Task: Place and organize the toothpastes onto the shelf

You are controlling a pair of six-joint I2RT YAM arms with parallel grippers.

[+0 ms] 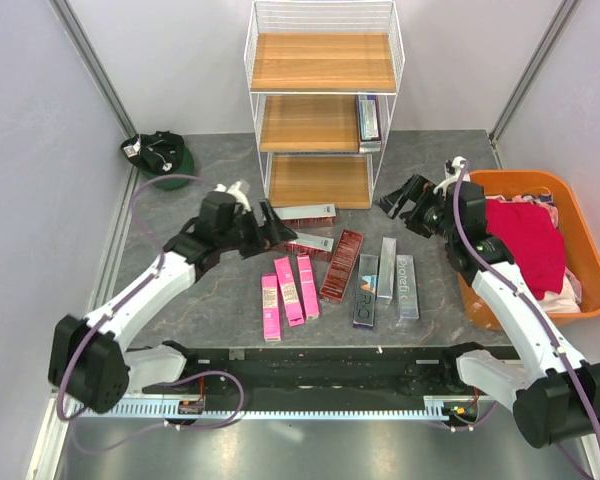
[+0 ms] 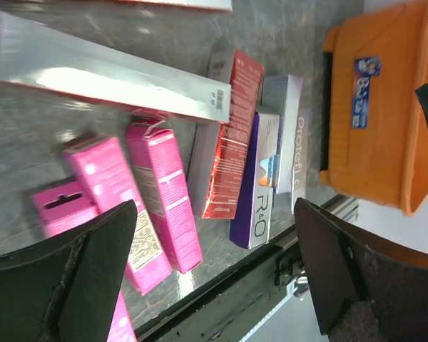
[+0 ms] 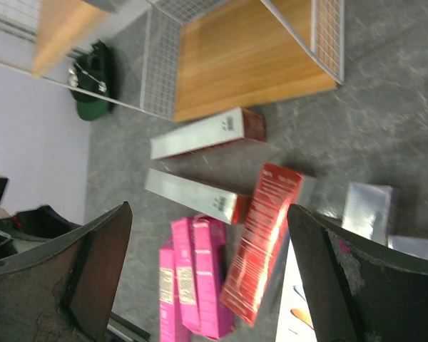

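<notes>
One toothpaste box stands at the right end of the shelf's middle board; the other boxes lie scattered on the table in front of the shelf. The left claw and the right claw hang released and empty, one near each front corner of the shelf

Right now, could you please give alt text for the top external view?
Slim cardboard toothpaste boxes, pink, dark red and silver, lie on the grey table before a white wire shelf; one silver-blue box sits on its middle wooden board. The left arm's fingers and the right arm's fingers stand open, empty.
</notes>
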